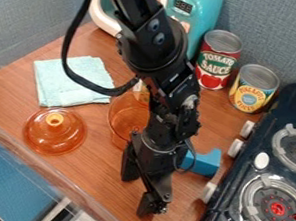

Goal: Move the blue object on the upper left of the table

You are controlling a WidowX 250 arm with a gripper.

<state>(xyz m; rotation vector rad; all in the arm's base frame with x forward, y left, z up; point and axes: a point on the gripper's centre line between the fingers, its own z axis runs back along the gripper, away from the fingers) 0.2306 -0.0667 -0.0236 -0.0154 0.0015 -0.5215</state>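
Black claw (138, 194) hangs wide open near the blue object (205, 163).

1 camera looks down at a slant from above onto the tabletop (1, 93), fairly near.

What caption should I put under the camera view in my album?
A robot gripper hangs over the table near a blue toy, an orange lid and a folded cloth.
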